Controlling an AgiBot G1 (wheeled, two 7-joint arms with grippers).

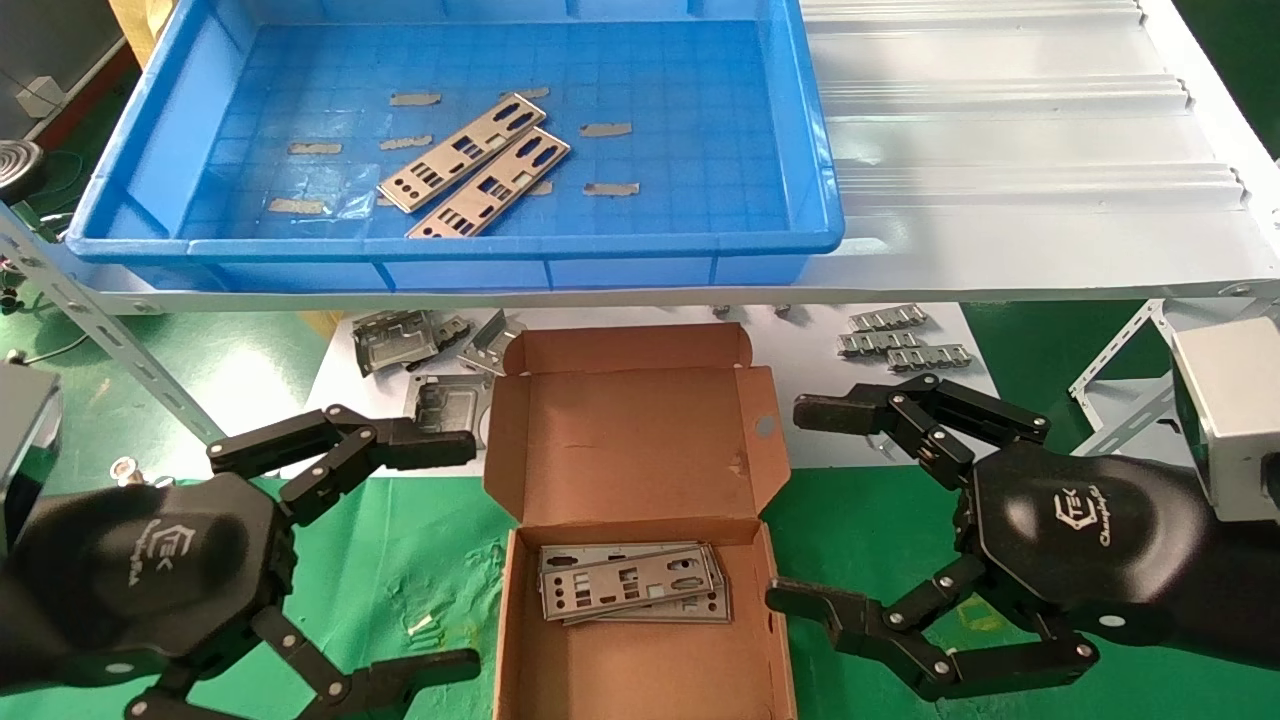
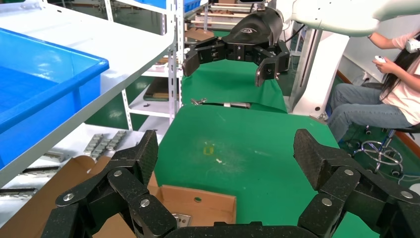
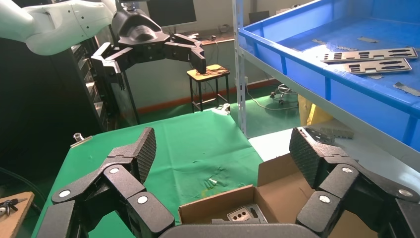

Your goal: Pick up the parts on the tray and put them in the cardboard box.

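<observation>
I have several parts (image 1: 632, 583) stacked in the cardboard box (image 1: 640, 560), 2 left in the tray (image 1: 820, 180), and both my left gripper (image 1: 445, 560) and right gripper (image 1: 800, 505) flank the box, fingers apart, empty.

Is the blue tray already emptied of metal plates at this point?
No. In the head view two silver plates lie side by side on the floor of the blue tray, while others sit stacked in the cardboard box.

Glossy black tool (image 1: 440, 555) housings with white logo, silver-riveted linkage fingers (image 1: 420, 445), white arm shells
</observation>
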